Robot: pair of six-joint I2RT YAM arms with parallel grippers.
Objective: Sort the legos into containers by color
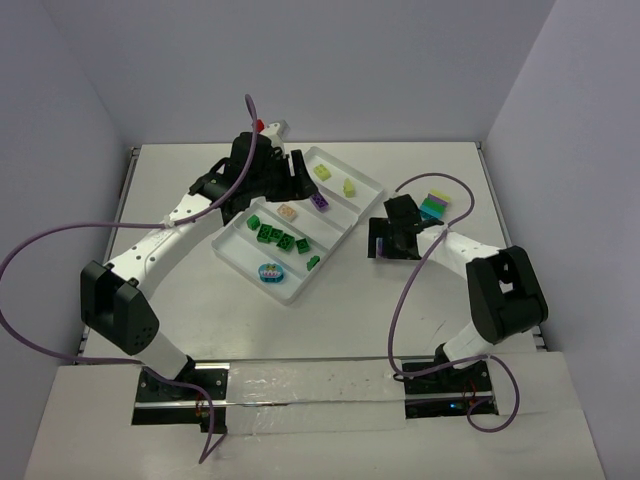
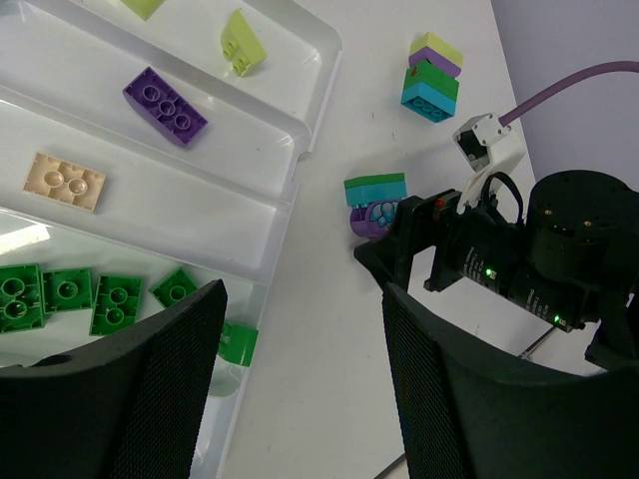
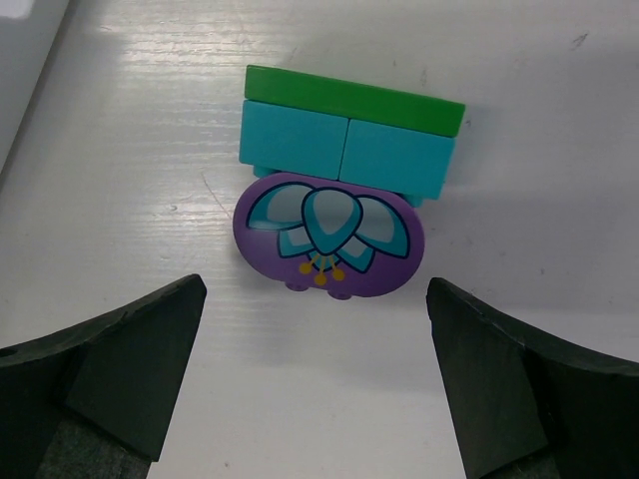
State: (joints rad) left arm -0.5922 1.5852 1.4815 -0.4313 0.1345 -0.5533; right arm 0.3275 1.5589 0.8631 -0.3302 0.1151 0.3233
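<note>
Right wrist view: the right gripper (image 3: 316,339) hangs with its fingers (image 3: 130,369) spread wide and empty around a clump (image 3: 339,200) of green, teal and flower-printed purple legos, which lies flat on the table just right of the tray (image 1: 296,293), outside its compartments. To grasp it well, I would lower straight down so both fingers meet the clump's two ends evenly at the teal layer, then close gently so it neither skids nor splits. The left gripper (image 2: 300,329), partly spread and holding nothing, hovers above the tray's rim.
</note>
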